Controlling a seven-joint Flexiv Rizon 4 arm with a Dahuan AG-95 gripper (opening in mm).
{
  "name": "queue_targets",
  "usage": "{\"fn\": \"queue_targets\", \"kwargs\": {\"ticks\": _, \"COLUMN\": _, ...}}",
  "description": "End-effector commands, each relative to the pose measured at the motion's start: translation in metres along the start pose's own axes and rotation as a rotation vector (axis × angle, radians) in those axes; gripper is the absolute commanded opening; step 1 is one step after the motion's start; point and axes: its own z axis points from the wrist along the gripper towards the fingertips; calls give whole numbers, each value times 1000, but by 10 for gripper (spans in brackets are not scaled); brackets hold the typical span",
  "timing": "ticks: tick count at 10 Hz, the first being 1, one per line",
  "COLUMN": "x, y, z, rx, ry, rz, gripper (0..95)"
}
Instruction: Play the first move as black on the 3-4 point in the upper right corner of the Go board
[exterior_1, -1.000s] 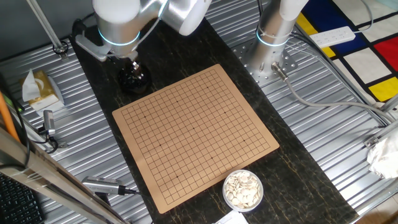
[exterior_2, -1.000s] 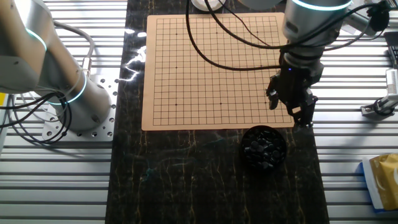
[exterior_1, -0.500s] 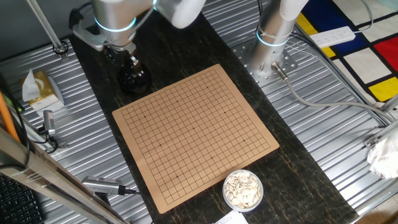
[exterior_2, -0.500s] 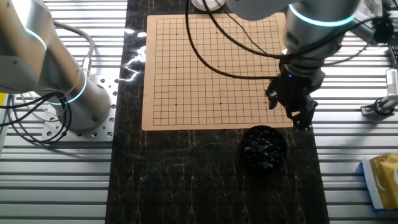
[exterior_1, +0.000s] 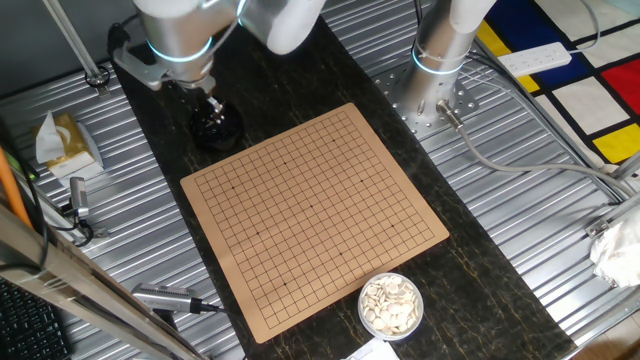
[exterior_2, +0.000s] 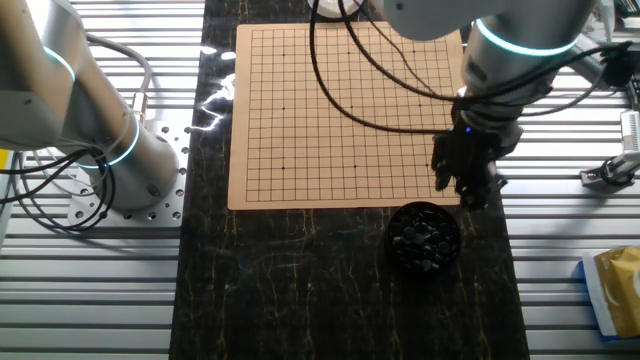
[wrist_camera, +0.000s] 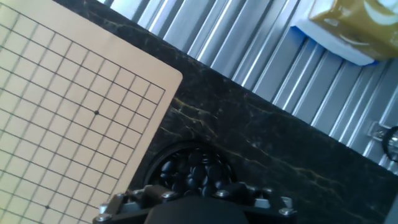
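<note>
Your gripper (exterior_2: 472, 190) is hanging over the bowl of black stones (exterior_2: 424, 238) beside the board (exterior_2: 340, 110); can't tell its opening, no readable writing.

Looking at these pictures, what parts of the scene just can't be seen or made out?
- Gripper fingertips: in the hand view the hand's own body hides them; they show in both fixed views, but small. Open or shut, and whether holding a stone, cannot be told.
- Bowl of black stones: lower part cut off by the hand in the hand view.
- Board: only one corner shows in the hand view.
- Bowl of white stones: almost wholly cut off in the other fixed view.
</note>
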Motion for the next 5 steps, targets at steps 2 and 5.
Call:
{"fn": "queue_targets", "kwargs": {"ticks": 2, "x": 5, "y": 0, "z": 31, "rx": -3, "ry": -6, "rz": 29, "gripper": 570}}
{"fn": "queue_targets", "kwargs": {"ticks": 5, "x": 10, "y": 0, "z": 47, "rx": 29, "ry": 13, "rz": 48, "gripper": 570}}
